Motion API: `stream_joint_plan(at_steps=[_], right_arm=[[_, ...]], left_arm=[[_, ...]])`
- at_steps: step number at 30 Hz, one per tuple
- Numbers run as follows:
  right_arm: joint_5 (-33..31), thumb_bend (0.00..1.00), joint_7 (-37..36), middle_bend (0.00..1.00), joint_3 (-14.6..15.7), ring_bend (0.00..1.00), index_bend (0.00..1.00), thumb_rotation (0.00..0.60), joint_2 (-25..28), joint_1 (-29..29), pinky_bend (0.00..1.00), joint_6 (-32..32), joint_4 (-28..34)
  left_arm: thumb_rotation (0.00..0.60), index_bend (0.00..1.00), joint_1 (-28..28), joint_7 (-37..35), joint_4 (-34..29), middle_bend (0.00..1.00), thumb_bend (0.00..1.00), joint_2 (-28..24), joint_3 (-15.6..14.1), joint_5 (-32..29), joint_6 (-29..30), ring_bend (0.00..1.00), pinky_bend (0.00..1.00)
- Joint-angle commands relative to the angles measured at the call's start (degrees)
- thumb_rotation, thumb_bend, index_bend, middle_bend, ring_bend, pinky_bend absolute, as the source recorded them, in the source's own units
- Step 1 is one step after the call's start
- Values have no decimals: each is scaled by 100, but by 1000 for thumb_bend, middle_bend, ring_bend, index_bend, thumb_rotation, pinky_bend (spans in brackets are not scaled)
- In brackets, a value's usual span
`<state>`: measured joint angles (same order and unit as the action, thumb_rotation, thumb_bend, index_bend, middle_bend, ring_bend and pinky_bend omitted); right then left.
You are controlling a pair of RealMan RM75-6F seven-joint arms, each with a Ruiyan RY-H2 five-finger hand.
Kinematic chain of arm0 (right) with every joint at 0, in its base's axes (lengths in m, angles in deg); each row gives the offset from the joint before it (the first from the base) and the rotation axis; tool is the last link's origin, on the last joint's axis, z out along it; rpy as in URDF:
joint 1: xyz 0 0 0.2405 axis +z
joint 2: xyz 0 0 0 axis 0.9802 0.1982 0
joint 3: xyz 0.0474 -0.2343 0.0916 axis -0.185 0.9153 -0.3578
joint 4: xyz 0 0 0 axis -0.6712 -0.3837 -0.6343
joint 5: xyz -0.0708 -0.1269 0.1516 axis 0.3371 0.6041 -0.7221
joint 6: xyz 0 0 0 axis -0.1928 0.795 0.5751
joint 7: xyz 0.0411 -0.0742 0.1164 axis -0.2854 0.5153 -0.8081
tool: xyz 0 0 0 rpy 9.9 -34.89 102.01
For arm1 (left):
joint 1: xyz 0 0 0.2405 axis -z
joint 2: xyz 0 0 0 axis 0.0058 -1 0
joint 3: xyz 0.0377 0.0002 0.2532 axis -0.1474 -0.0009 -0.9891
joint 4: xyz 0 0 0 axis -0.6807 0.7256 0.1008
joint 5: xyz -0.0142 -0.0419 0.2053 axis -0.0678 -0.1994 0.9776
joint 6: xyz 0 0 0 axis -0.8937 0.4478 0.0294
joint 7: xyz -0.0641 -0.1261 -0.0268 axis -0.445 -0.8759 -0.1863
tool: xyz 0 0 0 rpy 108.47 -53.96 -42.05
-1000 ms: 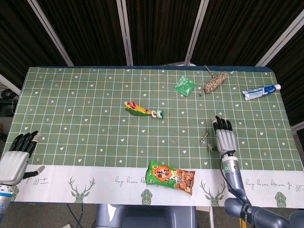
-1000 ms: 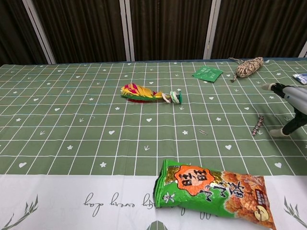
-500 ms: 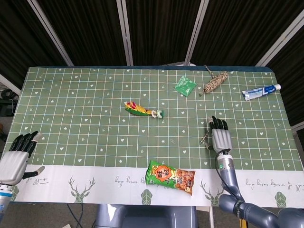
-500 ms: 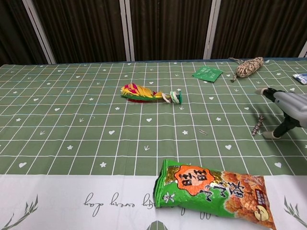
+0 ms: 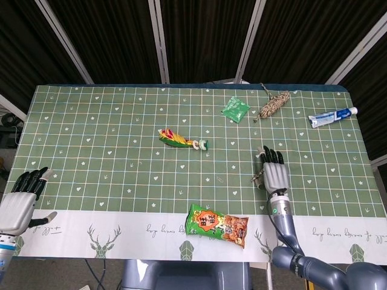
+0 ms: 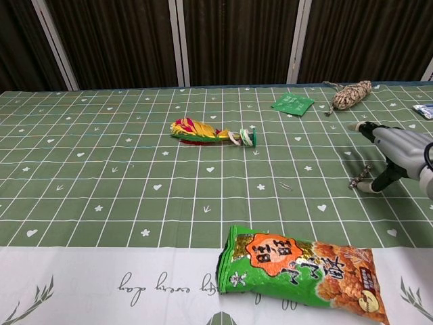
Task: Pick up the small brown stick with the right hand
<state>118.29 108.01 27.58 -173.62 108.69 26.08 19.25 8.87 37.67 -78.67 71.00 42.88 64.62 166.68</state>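
At the table's near-left corner, about seven o'clock in the head view, the robot's grey left hand (image 5: pixel 19 202) hovers idle over the white border of the green grid-patterned tablecloth (image 5: pixel 109 151), fingers loosely apart and holding nothing, well away from the action. Across the cloth, at roughly four o'clock from its centre, the small brown stick (image 5: pixel 258 176) lies flat, its long axis running near to far with a slight lean, mostly in view beside the grey right hand (image 5: pixel 275 173). That hand hovers palm-down just to the right of it, fingers spread and pointing toward twelve o'clock; in the chest view the thumb (image 6: pixel 376 183) reaches down just beside the stick's near end (image 6: pixel 358 181). Whether anything touches the stick cannot be told; the grasp appears not yet closed.
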Motion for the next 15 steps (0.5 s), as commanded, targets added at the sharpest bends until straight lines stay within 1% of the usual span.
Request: stream_joint_plan(at_steps=[1, 12, 15], right_arm=[[-23, 170, 29, 0, -16, 0, 0, 600, -28, 20, 30, -18, -24], [-102, 170, 55, 0, -92, 0, 2, 600, -190, 113, 30, -87, -159], [-57, 169, 29, 0, -92, 0, 34, 600, -224, 143, 30, -81, -194]], left_arm=[[600, 0, 2, -18, -8, 0, 118, -8, 1, -15, -14, 0, 0], [600, 0, 16, -57, -48, 0, 118, -38, 1, -65, -70, 0, 0], [600, 0, 18, -69, -58, 0, 119, -44, 4, -82, -82, 0, 0]])
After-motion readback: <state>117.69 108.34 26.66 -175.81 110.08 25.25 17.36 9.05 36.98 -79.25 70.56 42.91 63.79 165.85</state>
